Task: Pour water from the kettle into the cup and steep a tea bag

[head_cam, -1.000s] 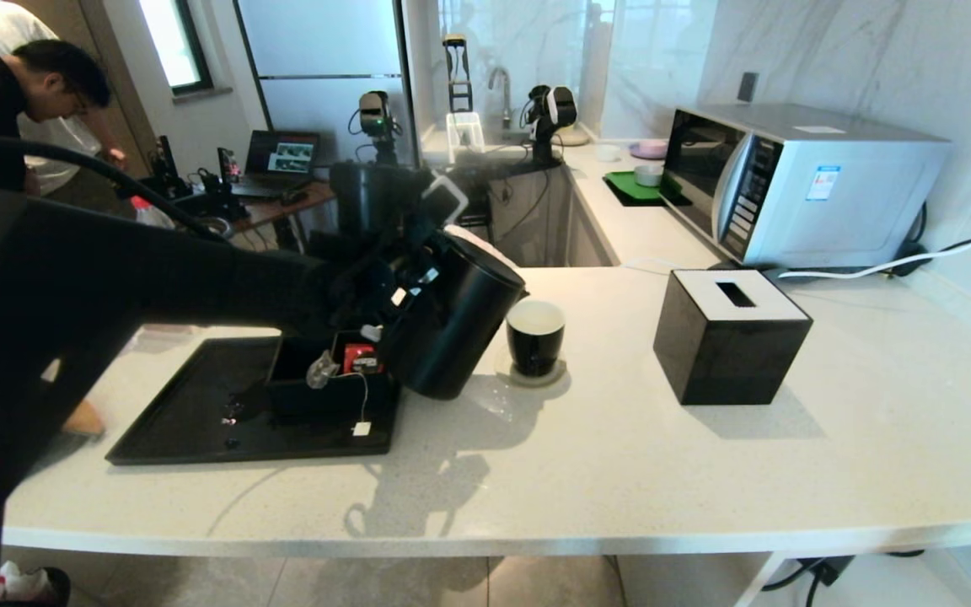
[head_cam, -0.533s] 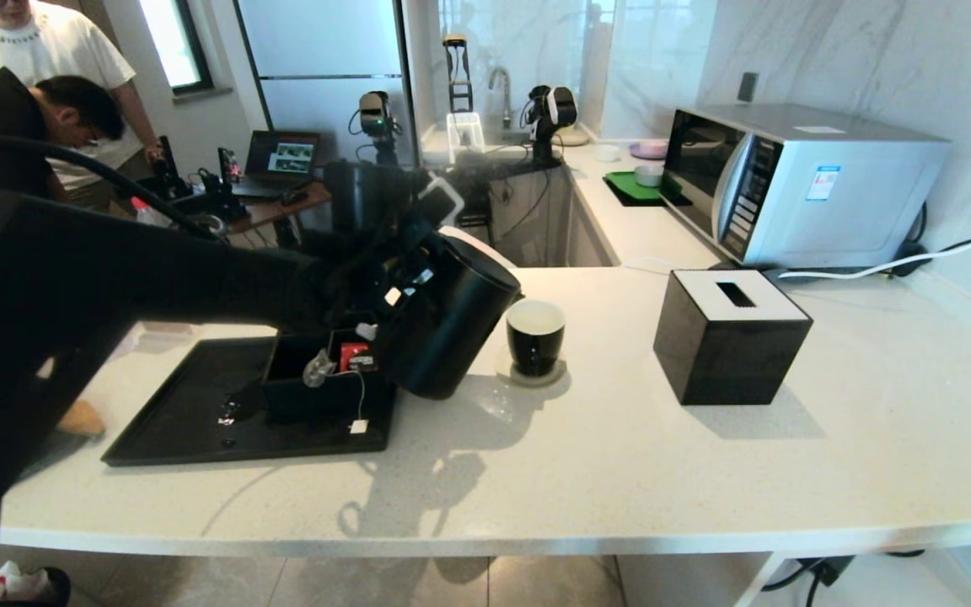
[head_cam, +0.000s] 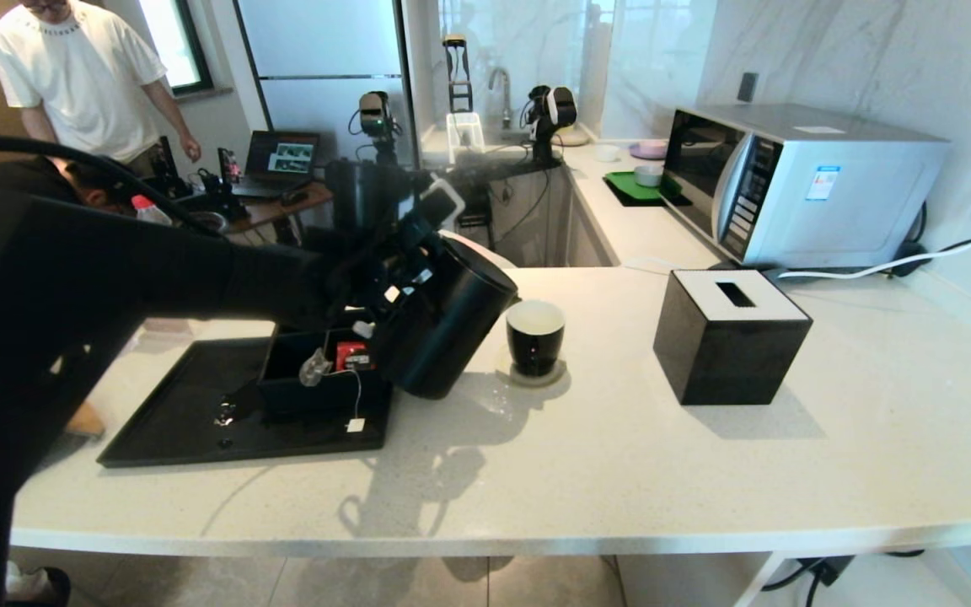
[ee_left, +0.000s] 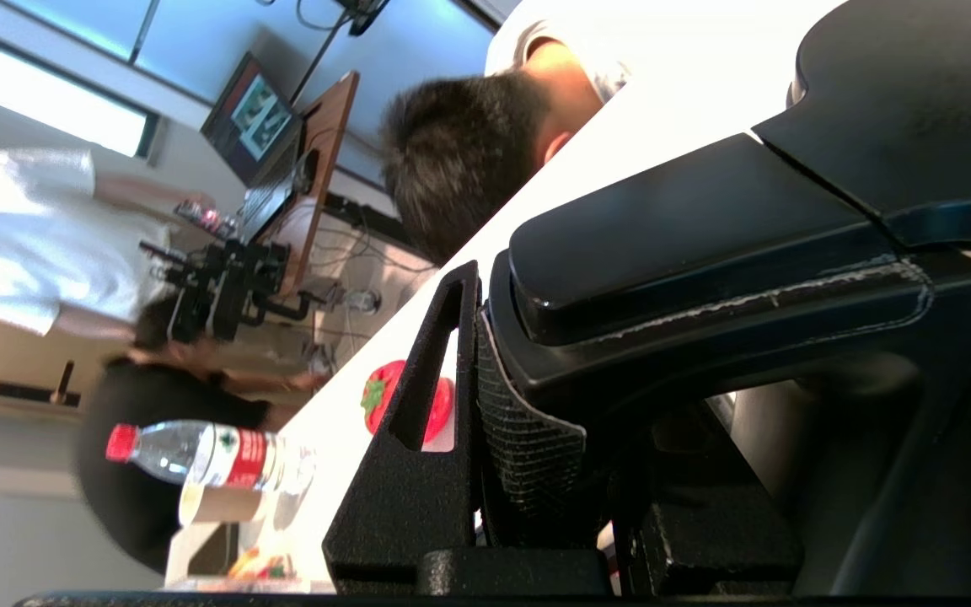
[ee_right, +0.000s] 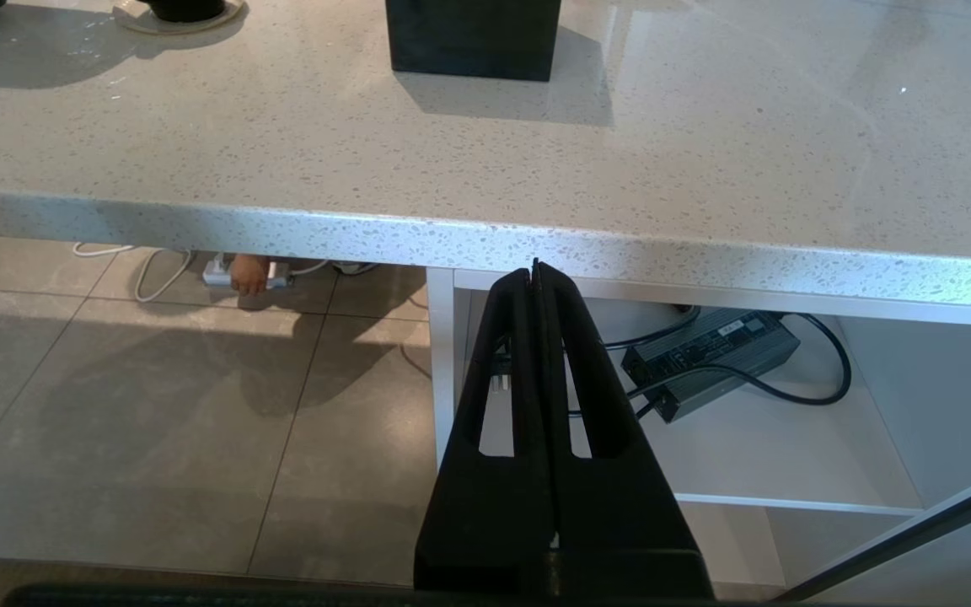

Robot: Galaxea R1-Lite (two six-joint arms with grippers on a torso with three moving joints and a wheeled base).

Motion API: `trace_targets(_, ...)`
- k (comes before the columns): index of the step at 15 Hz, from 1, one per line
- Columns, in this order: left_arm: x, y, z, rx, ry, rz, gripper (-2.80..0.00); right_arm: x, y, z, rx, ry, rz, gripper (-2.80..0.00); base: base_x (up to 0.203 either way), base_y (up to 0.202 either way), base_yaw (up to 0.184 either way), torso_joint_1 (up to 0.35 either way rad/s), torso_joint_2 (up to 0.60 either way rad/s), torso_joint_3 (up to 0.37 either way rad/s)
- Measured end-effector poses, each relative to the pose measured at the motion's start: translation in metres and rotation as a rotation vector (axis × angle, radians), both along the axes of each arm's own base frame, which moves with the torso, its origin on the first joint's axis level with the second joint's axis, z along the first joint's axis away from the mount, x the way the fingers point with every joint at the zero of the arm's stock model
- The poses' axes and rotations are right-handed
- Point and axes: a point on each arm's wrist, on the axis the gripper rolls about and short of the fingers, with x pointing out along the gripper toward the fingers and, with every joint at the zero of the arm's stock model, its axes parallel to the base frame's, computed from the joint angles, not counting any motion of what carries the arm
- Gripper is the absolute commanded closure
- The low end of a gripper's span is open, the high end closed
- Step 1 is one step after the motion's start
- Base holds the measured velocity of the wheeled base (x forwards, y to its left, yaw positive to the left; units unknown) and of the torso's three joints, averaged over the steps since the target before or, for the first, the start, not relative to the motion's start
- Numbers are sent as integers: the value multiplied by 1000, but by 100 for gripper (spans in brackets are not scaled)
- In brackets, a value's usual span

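The matte black kettle (head_cam: pixel 443 329) hangs tilted over the counter, its spout toward the cup (head_cam: pixel 534 337) and just left of its rim. My left gripper (head_cam: pixel 393 282) is shut on the kettle's loop handle. In the left wrist view the handle (ee_left: pixel 705 236) fills the space beside one ribbed finger (ee_left: pixel 418 438); the other finger is hidden. No stream of water shows. The cup stands on a pale coaster (head_cam: pixel 536 377). The tea bag (head_cam: pixel 314 368) lies over the rim of a black box, its string running down to the tag (head_cam: pixel 355 425). My right gripper (ee_right: pixel 536 271) is shut and empty in front of the counter's front edge.
A black tray (head_cam: pixel 174 421) holds the black box (head_cam: pixel 283 388) with a red sachet (head_cam: pixel 352 354). A black tissue box (head_cam: pixel 730 337) stands right of the cup, with a microwave (head_cam: pixel 797 181) behind it. Two people are beyond the counter at the far left. A water bottle (ee_left: pixel 199 451) stands off to the side.
The kettle has drawn slightly left, away from the cup's rim. The tray and its box have slid a little left too. The people in the background moved.
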Motion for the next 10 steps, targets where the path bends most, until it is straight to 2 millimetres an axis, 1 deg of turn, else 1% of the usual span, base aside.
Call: trace_targets(10,6,-4,-3,30,-2,-37,0,0,0,0,0,0,0,0,0,0,0,0,0,0)
